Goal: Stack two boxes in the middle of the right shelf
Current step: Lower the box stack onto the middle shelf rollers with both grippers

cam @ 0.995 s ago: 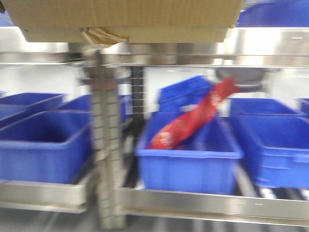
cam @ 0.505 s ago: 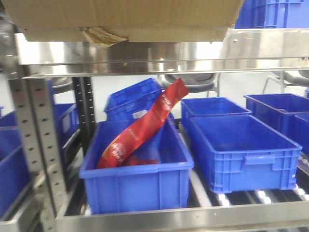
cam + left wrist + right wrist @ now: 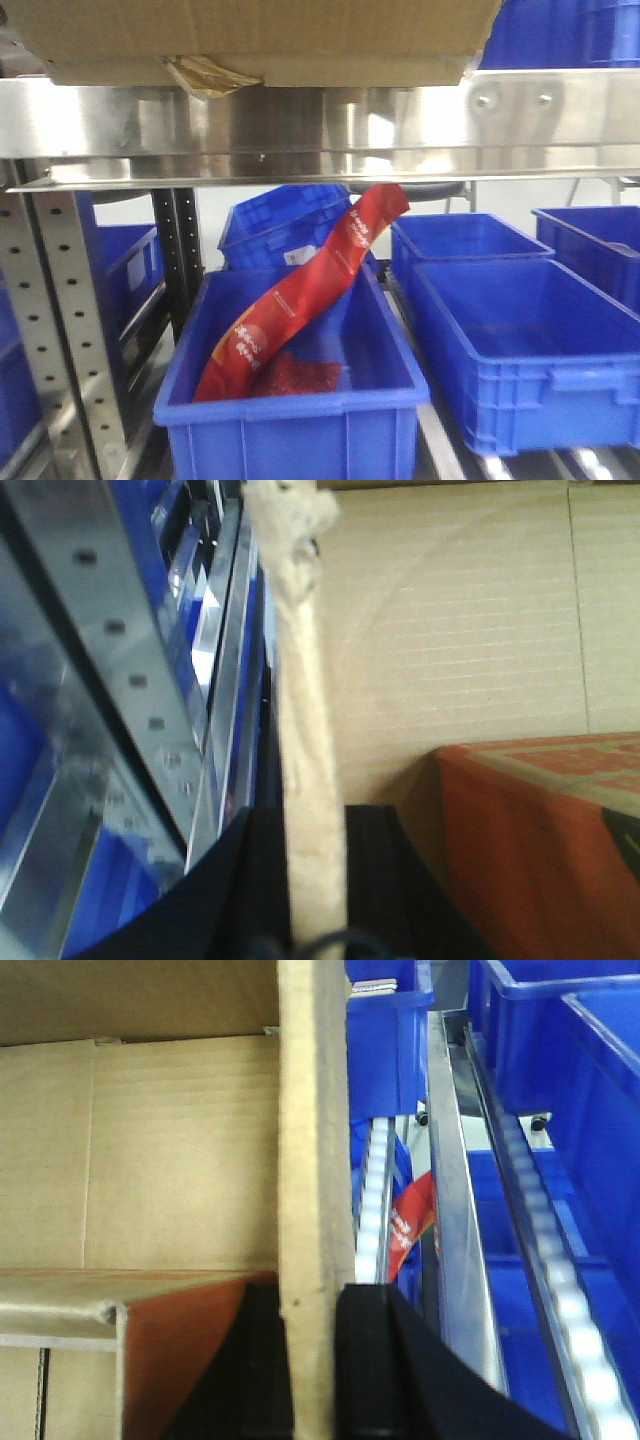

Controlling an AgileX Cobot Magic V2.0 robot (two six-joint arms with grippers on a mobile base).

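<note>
The left fingers (image 3: 380, 880) are closed on the edge of a cardboard wall (image 3: 305, 730), one finger on each side. The right fingers (image 3: 370, 1360) clamp the opposite wall (image 3: 305, 1160) in the same way, so both arms carry one load: the large cardboard box (image 3: 260, 35).

Inside it, both wrist views show a second, smaller box (image 3: 60, 1295) – its side face appears orange.

In the front view the large box fills the top of the frame. Torn yellowish tape (image 3: 205, 75) hangs from its lower edge, which overlaps the top of the steel shelf lip (image 3: 400, 125). Whether the base rests on the shelf board or is held just above it cannot be determined.

Step in hand, as judged: delivery of the boxes to the right shelf middle, with release not yet made.

Next move calls for:
- advancing both arms together, keeping the box level;
- clearing the lip and the blue bins (image 3: 560, 30) on that board;
- opening the fingers only once the base is fully supported.

Below, a red packet (image 3: 310, 290) leans in a blue bin (image 3: 300, 410).
</note>
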